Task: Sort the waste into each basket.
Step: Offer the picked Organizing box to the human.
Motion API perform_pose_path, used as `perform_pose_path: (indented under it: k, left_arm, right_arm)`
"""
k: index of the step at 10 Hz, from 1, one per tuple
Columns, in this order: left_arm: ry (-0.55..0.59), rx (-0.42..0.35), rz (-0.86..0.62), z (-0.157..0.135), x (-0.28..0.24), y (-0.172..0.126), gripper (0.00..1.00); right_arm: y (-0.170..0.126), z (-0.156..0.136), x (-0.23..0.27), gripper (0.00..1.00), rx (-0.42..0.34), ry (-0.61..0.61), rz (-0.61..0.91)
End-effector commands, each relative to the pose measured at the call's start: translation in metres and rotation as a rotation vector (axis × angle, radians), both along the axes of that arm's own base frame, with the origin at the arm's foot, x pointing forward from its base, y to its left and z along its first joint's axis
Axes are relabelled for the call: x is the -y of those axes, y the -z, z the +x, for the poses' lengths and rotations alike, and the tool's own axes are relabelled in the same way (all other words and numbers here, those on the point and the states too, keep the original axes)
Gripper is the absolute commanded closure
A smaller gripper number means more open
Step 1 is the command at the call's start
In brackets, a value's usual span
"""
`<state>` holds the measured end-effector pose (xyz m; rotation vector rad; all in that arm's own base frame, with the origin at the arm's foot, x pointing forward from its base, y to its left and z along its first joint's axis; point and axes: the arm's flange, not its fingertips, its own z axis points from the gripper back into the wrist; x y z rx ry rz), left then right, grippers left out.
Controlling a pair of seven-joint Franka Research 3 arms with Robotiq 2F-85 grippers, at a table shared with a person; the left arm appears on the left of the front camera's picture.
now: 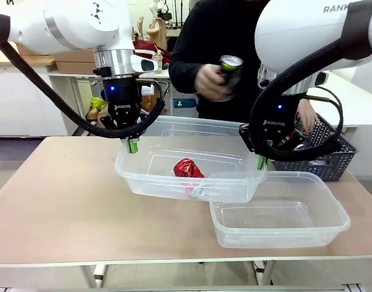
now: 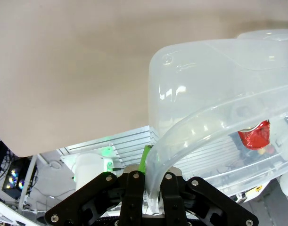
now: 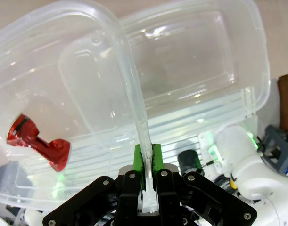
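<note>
A clear tub [image 1: 149, 176] hangs above the table, held at both ends. My left gripper [image 1: 132, 145] is shut on its left rim [image 2: 191, 127], and my right gripper [image 1: 260, 161] is shut on its right rim [image 3: 134, 94]. A crushed red can [image 1: 187, 170] lies inside the tub; it also shows in the wrist views as the red can [image 2: 253, 136] and the red can [image 3: 37, 146]. A second clear tub [image 1: 332, 234] sits on the table at the front right and holds nothing. The person's hand holds a dark can [image 1: 229, 68] at the far side.
A dark grey lattice basket [image 1: 332, 158] stands at the far right, with the person's other hand [image 1: 306, 115] over it. The second tub [image 3: 205, 61] lies in front and to the right of the held one. Bare tabletop [image 1: 58, 194] spreads to the left.
</note>
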<state>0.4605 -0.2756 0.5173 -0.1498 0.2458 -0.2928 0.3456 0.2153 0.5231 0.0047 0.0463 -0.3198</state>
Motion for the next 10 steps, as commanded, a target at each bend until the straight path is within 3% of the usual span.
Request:
perform_pose_path:
  k: [1,10]
  left_arm:
    - [0.002,0.011,-0.006,-0.0083,-0.0011,-0.0027,0.93]
    - [0.002,0.011,-0.006,-0.0083,-0.0011,-0.0027,0.93]
  right_arm:
    - [-0.0005,0.0039,-0.0008,0.91,0.000,0.003,0.004]
    - [-0.0005,0.0039,-0.0008,0.91,0.000,0.003,0.004]
